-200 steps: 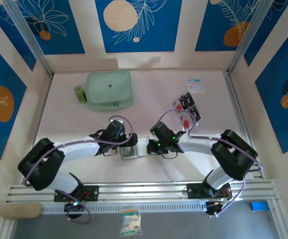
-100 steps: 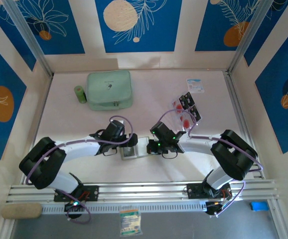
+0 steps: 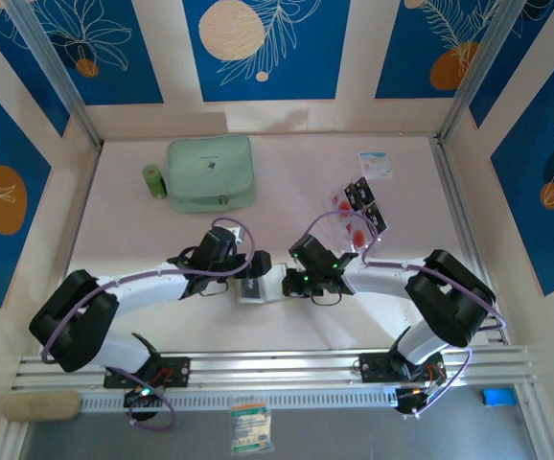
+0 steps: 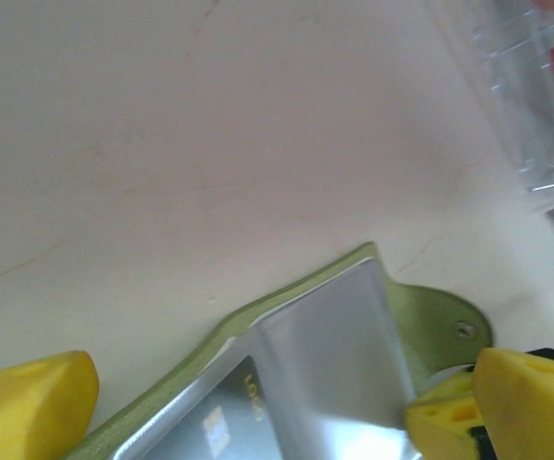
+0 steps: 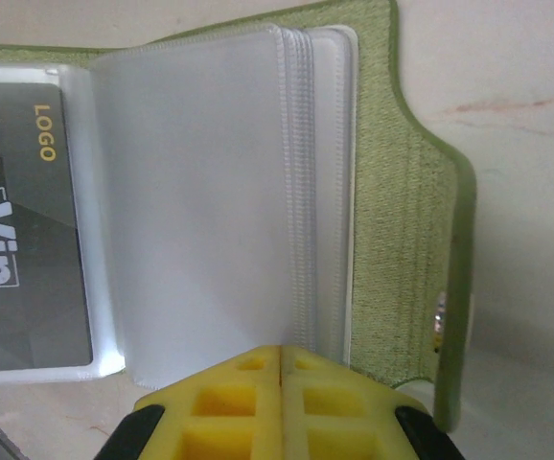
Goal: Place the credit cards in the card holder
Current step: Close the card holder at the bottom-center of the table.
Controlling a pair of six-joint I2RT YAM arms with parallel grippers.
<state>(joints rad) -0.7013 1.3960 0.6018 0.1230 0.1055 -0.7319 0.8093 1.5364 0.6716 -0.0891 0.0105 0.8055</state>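
Note:
The olive-green card holder (image 3: 254, 291) lies open on the table between my two grippers. Its clear sleeves (image 5: 200, 192) stand fanned, and a black VIP credit card (image 5: 18, 259) sits in the left sleeve. My right gripper (image 5: 282, 383) is shut, its yellow tips resting at the near edge of the sleeves, with nothing seen between them. My left gripper (image 4: 277, 412) hangs open over the back edge of the holder's left half. More credit cards (image 3: 358, 213) lie fanned on the table behind the right gripper (image 3: 293, 284).
A mint-green zip case (image 3: 211, 172) and a small green cylinder (image 3: 153, 181) sit at the back left. A white-and-blue packet (image 3: 375, 164) lies at the back right. Metal frame rails (image 3: 459, 220) run along the table's sides.
My left gripper has shifted a little to the right, over the holder, still open. The right gripper stays shut in the same spot.

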